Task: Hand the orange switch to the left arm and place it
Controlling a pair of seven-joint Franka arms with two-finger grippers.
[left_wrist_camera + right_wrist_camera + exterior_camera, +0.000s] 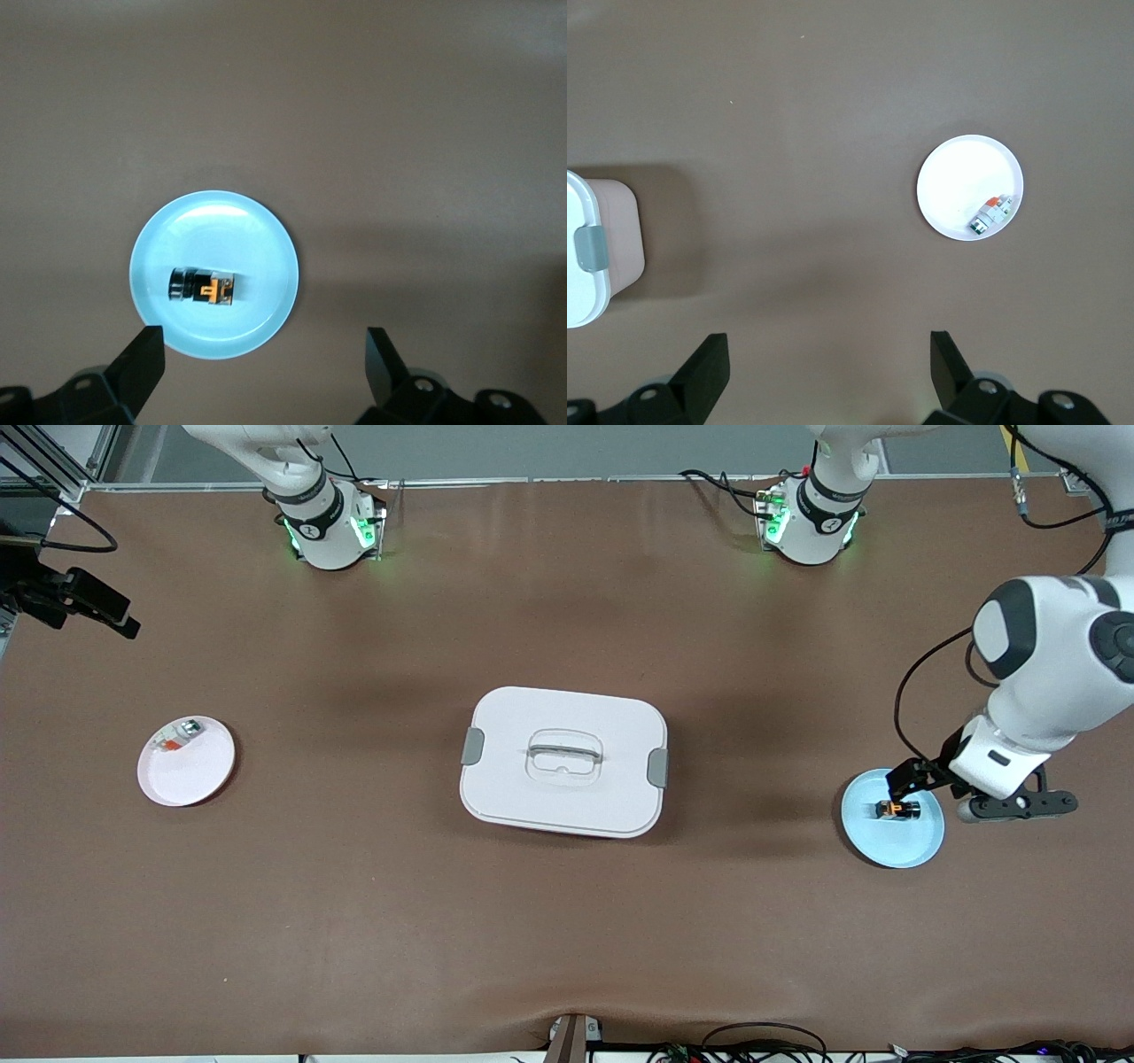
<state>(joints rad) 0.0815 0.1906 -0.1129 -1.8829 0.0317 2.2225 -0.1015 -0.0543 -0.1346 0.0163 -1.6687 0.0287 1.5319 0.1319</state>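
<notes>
1. Brown matting covers the desk (567, 921), and the white box (563, 761) with grey side clips and a recessed lid handle sits at its middle.
2. The orange switch (897, 810) lies on its side in a pale blue plate (912, 849) toward the left arm's end of the desk, well apart from the box.
3. The left tool (912, 779) hangs over the blue plate's edge; in the front view its black fingers partly cover the plate rim just beside the switch.
4. The left wrist view shows what the front view cannot: the switch (203, 287) has a black ribbed barrel and an orange-and-tan end, and it rests a little off the centre of the blue plate (257, 248).
5. That same view shows the left tool (261, 354) spread wide, its fingers (142, 359) apart and holding nothing.
6. A pink plate (199, 775) toward the right arm's end of the desk carries a small silver and red-orange part (175, 738) near its rim.
7. The right tool is at the upper left edge of the front view; the right wrist view shows it (828, 359) spread wide and empty over bare matting, with the plate (957, 177), its small part (990, 213) and a corner of the box (589, 257) in sight.
</notes>
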